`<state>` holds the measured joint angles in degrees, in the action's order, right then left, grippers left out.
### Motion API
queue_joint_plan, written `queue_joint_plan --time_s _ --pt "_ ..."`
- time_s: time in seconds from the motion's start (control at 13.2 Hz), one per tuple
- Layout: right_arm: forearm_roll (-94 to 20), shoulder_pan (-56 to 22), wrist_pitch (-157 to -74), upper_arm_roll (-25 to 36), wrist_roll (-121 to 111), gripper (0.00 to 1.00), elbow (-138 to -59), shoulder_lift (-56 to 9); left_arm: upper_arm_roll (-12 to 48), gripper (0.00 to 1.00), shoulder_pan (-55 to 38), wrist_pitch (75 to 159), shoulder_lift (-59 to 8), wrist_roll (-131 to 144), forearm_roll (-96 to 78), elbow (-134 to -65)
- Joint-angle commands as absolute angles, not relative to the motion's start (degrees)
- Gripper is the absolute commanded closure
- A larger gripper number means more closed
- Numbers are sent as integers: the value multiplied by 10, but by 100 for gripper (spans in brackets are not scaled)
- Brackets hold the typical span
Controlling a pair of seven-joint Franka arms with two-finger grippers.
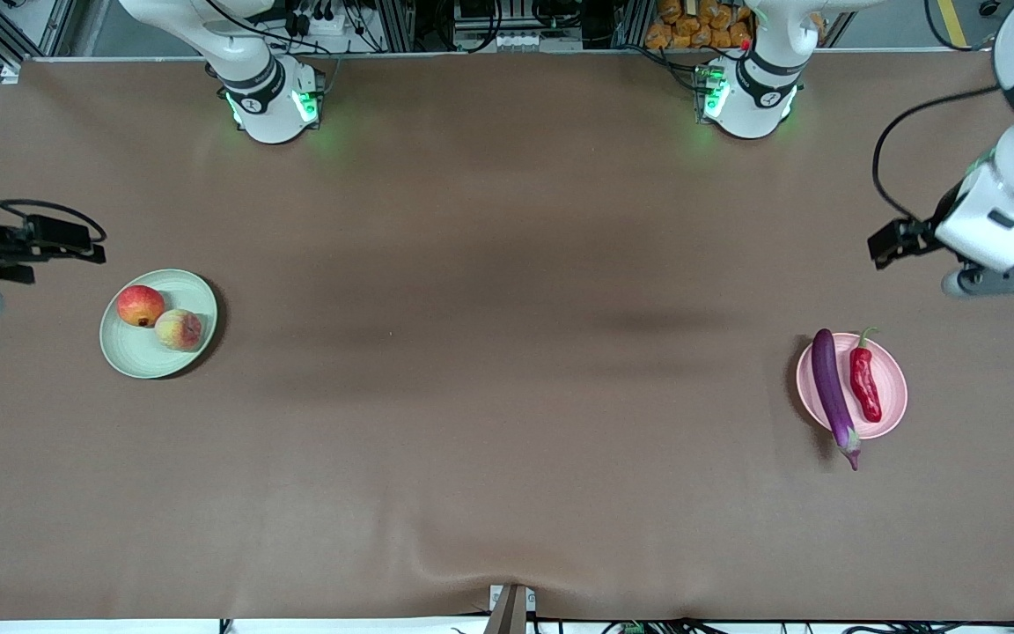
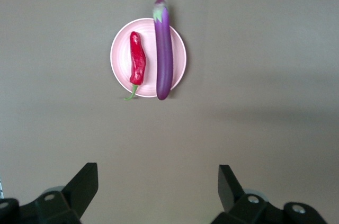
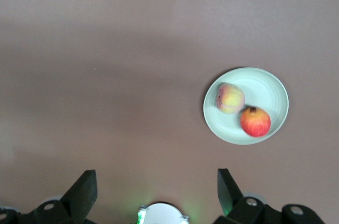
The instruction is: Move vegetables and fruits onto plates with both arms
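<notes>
A pale green plate [image 1: 139,357] lies toward the right arm's end of the table. It holds the red fruit [image 1: 140,305] and the peach [image 1: 179,329], touching each other. A pale pink plate [image 1: 892,387] lies toward the left arm's end. It holds the purple eggplant [image 1: 833,392], whose stem end overhangs the rim, and the red chili [image 1: 865,383] beside it. My left gripper [image 2: 158,173] is open and empty, high over bare table beside the pink plate [image 2: 122,57]. My right gripper [image 3: 156,179] is open and empty, high over bare table beside the green plate [image 3: 267,89].
A brown cloth [image 1: 507,352] covers the whole table and wrinkles near the front edge [image 1: 472,563]. The two arm bases [image 1: 274,106] [image 1: 749,101] stand along the edge farthest from the front camera. The right arm's base also shows in the right wrist view [image 3: 161,214].
</notes>
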<state>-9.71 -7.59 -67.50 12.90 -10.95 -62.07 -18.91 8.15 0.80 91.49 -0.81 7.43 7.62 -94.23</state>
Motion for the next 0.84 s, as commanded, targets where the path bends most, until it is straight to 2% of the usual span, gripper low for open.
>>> queue_joint_plan --time_s 0.0,0.15,0.38,0.61,0.76 --pt "-70 -69 -673 116 -36 0 -664 -136 74 0 -9 891 35 27 56 -958" --pt "-38 -58 -707 84 5 0 -729 -81 53 0 -29 878 46 -24 55 -953" --pt "-33 -51 -831 83 -3 0 -916 48 39 0 -35 853 51 -29 40 -940" --pt "51 -36 -855 60 -53 0 -930 62 39 0 -31 824 47 -16 4 -911" --pt "48 -24 -857 53 -53 0 -930 63 41 0 -32 813 49 19 4 -909"
